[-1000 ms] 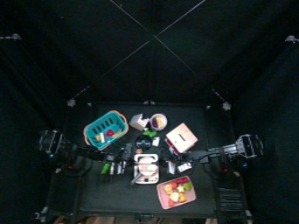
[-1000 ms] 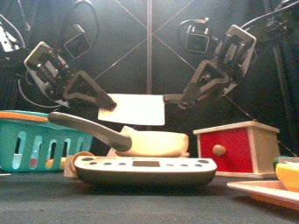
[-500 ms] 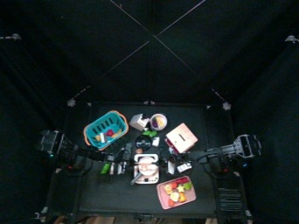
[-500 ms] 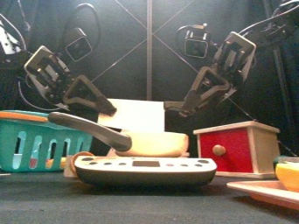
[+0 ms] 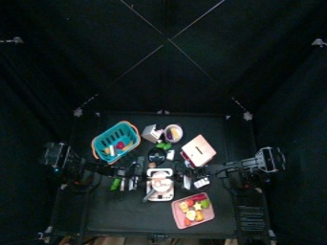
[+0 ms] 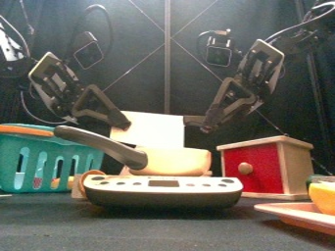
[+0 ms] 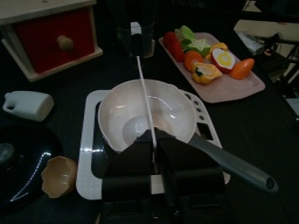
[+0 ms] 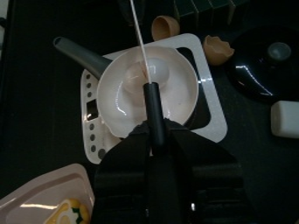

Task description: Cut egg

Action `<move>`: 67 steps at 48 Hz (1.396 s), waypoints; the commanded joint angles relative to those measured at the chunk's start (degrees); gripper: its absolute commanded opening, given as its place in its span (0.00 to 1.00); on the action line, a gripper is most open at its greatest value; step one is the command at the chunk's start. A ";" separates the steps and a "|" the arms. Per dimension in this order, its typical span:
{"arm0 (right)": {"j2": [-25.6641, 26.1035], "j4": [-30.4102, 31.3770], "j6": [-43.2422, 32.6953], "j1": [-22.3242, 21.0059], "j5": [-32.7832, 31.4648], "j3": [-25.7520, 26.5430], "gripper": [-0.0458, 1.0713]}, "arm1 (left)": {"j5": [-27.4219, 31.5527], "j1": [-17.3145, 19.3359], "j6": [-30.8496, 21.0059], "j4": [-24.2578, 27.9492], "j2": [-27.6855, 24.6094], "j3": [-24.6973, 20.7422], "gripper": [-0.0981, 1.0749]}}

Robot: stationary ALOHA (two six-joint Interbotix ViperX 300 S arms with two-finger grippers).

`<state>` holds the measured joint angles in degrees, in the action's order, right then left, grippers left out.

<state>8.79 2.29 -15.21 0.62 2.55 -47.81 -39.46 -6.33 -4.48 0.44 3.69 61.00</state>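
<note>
A white bowl-shaped pan (image 8: 149,83) with a grey handle (image 7: 233,166) sits on a white kitchen scale (image 6: 164,192). A pale, whitish egg (image 8: 139,78) lies inside it. A thin white sheet (image 7: 142,87) runs across the pan from one gripper to the other. My left gripper (image 7: 153,145) is shut on one end and my right gripper (image 8: 149,131) on the other. In the front view the left gripper (image 6: 127,125) and right gripper (image 6: 193,121) hang just above the pan (image 6: 173,159), one at each side.
A red box (image 6: 262,165) stands right of the scale, a teal basket (image 6: 46,157) left of it. A plate of cut fruit (image 7: 211,61) lies front right. Eggshell halves (image 8: 219,45), a black lid (image 8: 268,61) and a white bottle (image 7: 26,105) lie beside the scale.
In the front view my right gripper has hardly moved. The left arm and the pan have hardly moved.
</note>
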 commanded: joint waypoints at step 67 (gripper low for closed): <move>2.81 -0.09 -0.09 -0.97 -3.25 0.26 0.47 | -0.35 -1.76 0.35 0.18 -1.76 -2.72 0.42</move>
<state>9.58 2.37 -15.21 0.62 -0.26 -47.81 -39.46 -6.77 -4.31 0.44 1.67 59.59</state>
